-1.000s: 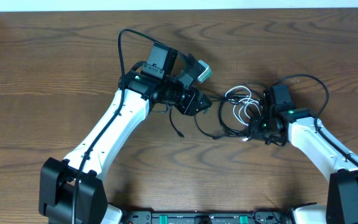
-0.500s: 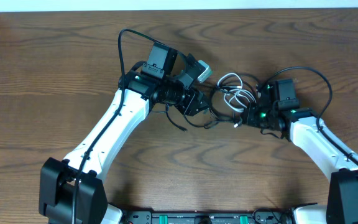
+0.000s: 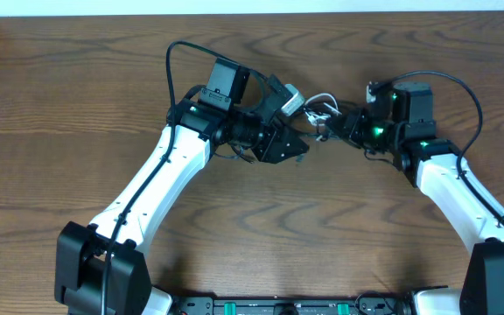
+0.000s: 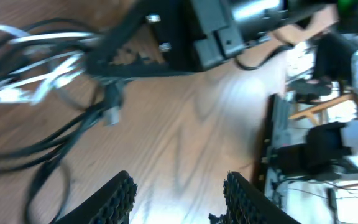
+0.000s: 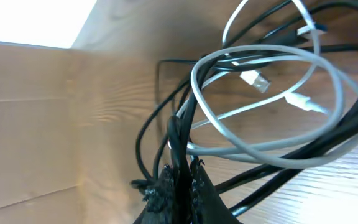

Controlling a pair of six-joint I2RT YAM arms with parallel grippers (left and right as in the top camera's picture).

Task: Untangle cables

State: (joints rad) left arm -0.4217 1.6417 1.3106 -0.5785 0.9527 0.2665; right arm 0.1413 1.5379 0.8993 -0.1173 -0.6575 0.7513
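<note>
The cables (image 3: pixel 324 108) hung together in one knot of loops above the desk (image 3: pixel 261 236), toward its far edge, between the two arms. The right gripper (image 3: pixel 343 123) met the knot from its right side. In the right wrist view the right gripper (image 5: pixel 180 179) was pinched tight on a few black strands at the bottom of the knot, and the loops fanned away from the fingertips (image 5: pixel 165 186). A white cable (image 5: pixel 252 78) wound through those black loops, with both of its small plugs lying inside the tangle. The left gripper (image 3: pixel 289 145) sat just left of and slightly below the knot. In the left wrist view the left gripper (image 4: pixel 180 198) had its two fingers (image 4: pixel 120 194) set moderately apart with only bare wood showing between them. The knot (image 4: pixel 73 134) lay beyond the fingers, to the upper left of that view. It was blurred, so I could not tell whether any strand touched the left gripper. No loose cable end could be seen lying flat on the wood away from the knot.
</note>
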